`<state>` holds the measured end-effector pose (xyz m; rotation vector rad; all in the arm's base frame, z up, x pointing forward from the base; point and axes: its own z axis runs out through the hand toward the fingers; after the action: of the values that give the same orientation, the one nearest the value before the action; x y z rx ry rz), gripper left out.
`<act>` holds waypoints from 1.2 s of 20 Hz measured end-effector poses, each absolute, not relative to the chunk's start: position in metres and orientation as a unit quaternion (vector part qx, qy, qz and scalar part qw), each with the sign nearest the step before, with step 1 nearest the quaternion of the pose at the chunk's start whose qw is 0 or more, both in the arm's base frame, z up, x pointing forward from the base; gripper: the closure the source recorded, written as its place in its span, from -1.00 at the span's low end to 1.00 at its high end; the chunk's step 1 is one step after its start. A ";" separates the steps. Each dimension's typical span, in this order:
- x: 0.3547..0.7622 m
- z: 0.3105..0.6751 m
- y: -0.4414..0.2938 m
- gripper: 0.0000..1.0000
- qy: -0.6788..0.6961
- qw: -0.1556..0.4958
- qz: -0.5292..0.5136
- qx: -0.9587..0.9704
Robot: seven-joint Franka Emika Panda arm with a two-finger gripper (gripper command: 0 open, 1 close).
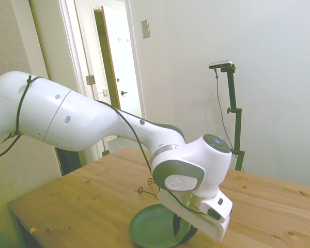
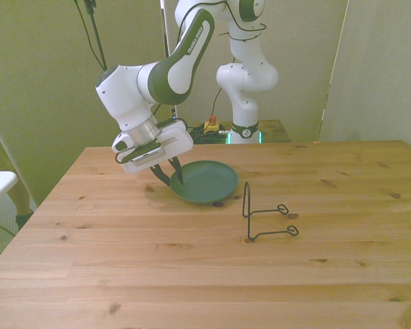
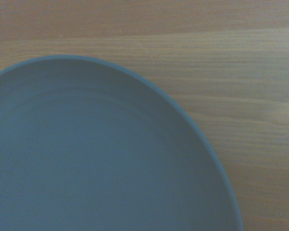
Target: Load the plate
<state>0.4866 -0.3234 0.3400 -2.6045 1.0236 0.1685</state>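
Observation:
The teal-green plate (image 2: 207,181) lies flat on the wooden table (image 2: 205,274), a little toward the front view's left of centre. My gripper (image 2: 172,179) is down at the plate's rim on the front view's left. It is open: one dark finger (image 2: 179,175) sits over the plate's inside and the other is just outside the rim. In the side view the gripper (image 1: 183,231) hangs low over the right edge of the plate (image 1: 151,227). The plate (image 3: 96,154) fills most of the wrist view, with bare wood beside it.
A thin black wire stand (image 2: 264,218) stands on the table just to the front view's right of the plate, its two prongs lying along the wood. The arm's white wrist (image 2: 151,147) leans over the plate's rim on the front view's left.

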 end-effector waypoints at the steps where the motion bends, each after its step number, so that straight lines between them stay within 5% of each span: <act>1: 0.487 0.339 -0.322 1.00 0.360 0.170 0.060 -0.915; 11: 0.488 0.358 -0.301 1.00 0.377 0.160 0.031 -0.911; 24: 0.487 0.534 -0.218 1.00 0.397 0.059 -0.093 -0.911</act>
<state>0.4873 -0.2180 0.5337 -2.7607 1.2019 -0.2814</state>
